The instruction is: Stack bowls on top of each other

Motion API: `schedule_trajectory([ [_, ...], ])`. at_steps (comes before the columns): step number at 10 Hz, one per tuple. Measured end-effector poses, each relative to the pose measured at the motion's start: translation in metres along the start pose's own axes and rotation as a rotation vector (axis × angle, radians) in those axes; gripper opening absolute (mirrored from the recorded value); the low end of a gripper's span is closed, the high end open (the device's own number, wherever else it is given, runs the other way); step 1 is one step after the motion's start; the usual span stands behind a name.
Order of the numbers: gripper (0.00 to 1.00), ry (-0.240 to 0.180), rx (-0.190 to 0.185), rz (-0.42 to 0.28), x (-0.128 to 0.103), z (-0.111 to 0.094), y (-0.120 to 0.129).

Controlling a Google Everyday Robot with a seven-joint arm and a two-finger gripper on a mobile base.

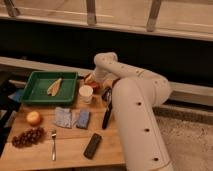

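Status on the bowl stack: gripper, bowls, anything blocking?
Gripper down at the orange-red bowl, far side of the table. Purple bowl not made out; arm covers that side. White cup sits just in front of the bowl.

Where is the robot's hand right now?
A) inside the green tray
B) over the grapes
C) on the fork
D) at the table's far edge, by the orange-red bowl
D: the gripper is at the far edge of the table, right by the orange-red bowl and just behind the white cup.
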Motion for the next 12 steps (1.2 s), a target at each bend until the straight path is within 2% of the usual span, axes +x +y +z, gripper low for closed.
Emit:
schedule_trajectory([
  [1,0.58,0.009,0.009,0.028,-0.002,0.014,-0.010],
  [2,0.50,0.009,0.011,0.041,-0.005,0.020,-0.015],
  [3,0.38,0.009,0.013,0.047,-0.005,0.023,-0.017],
  [7,0.02,0.012,0.014,0.040,-0.002,0.021,-0.014],
  [9,0.00,-0.009,0.000,0.019,-0.006,0.008,-0.007],
  [12,0.00,-0.067,-0.033,-0.017,-0.019,-0.043,0.016],
])
